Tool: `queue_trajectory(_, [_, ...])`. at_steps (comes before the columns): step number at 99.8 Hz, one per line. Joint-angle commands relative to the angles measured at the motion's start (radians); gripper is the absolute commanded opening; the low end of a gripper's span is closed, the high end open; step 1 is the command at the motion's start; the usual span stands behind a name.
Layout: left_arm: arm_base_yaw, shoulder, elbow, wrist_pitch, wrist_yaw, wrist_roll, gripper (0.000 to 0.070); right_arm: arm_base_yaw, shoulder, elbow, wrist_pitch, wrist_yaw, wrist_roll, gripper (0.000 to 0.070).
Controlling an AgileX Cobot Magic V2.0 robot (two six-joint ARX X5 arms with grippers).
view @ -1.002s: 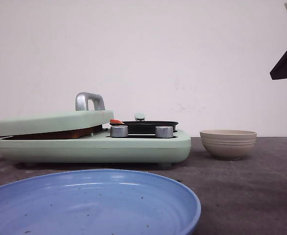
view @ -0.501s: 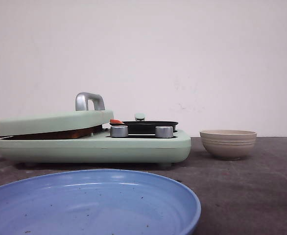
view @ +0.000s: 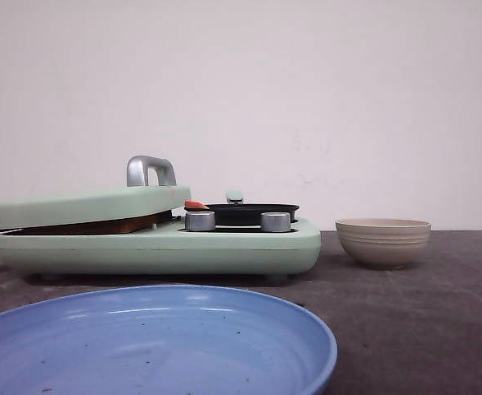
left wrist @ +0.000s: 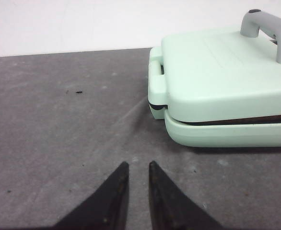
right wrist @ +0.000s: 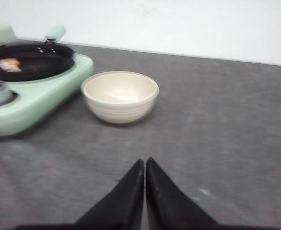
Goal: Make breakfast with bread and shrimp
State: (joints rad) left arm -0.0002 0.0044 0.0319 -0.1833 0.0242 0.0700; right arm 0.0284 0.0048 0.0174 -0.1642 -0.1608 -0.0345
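Across the front view, we see the brown-edged bread (view: 93,225) clamped flat under the mint-green sandwich press lid (view: 93,206), its long axis running left-right; we judge it soft, best lifted by its crust. Beside it the small orange-red shrimp (view: 196,204) lies in the shallow black pan (view: 249,212), likely slippery. From the left wrist, the left gripper (left wrist: 136,173) hangs slightly parted, holding nothing. From the right wrist, the right gripper (right wrist: 145,168) is closed, empty, near the cream ceramic bowl (right wrist: 120,96).

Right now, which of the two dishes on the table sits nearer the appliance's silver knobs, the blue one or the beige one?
The beige bowl, standing just right of the green appliance beside its silver knobs. The blue plate lies apart, in the foreground in front of the appliance.
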Motion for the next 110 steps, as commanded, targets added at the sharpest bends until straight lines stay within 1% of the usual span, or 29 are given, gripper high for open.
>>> queue_trajectory(1, [0.0, -0.001, -0.018, -0.004, 0.001, 0.016, 0.0, -0.014, -0.001, -0.005, -0.008, -0.013, -0.035, 0.0])
queue_trajectory(11, [0.0, -0.001, -0.016, -0.006, 0.001, 0.016, 0.0, -0.018, -0.001, -0.005, -0.011, -0.018, 0.021, 0.0])
queue_trajectory(22, [0.0, -0.001, -0.016, -0.005, 0.001, 0.016, 0.0, -0.018, -0.001, -0.005, -0.013, 0.004, 0.041, 0.0])
queue_trajectory(29, [0.0, -0.001, -0.016, -0.004, 0.001, 0.016, 0.0, -0.018, -0.001, -0.005, -0.013, 0.005, 0.097, 0.0])
queue_trajectory(33, [0.0, -0.001, -0.016, -0.004, 0.001, 0.016, 0.0, -0.018, -0.001, -0.005, -0.013, 0.009, 0.113, 0.0])
queue_trajectory(38, [0.0, -0.001, -0.016, -0.005, 0.001, 0.016, 0.0, -0.018, -0.001, -0.005, -0.015, 0.039, 0.114, 0.0])
queue_trajectory(48, [0.0, -0.001, -0.016, -0.004, 0.001, 0.016, 0.0, -0.019, -0.001, -0.005, -0.021, 0.142, 0.1, 0.0])
queue_trajectory(50, [0.0, -0.001, -0.016, -0.005, 0.001, 0.016, 0.0, -0.019, -0.001, -0.005, -0.022, 0.146, 0.099, 0.0])
queue_trajectory(58, [0.0, -0.001, -0.016, -0.004, 0.001, 0.016, 0.0, -0.023, -0.001, -0.005, -0.022, 0.138, 0.099, 0.0])
queue_trajectory(69, [0.0, -0.001, -0.016, -0.004, 0.001, 0.016, 0.0, -0.023, -0.001, -0.005, -0.019, 0.089, 0.096, 0.0])
queue_trajectory(79, [0.0, -0.001, -0.016, -0.004, 0.001, 0.016, 0.0, -0.022, -0.001, -0.005, -0.013, 0.059, 0.071, 0.0])
queue_trajectory(92, [0.0, -0.001, -0.016, -0.005, 0.001, 0.016, 0.0, -0.022, -0.001, -0.005, 0.01, 0.056, 0.072, 0.0])
queue_trajectory(110, [0.0, -0.001, -0.016, -0.005, 0.001, 0.016, 0.0, -0.022, -0.001, -0.005, 0.009, 0.056, 0.072, 0.0])
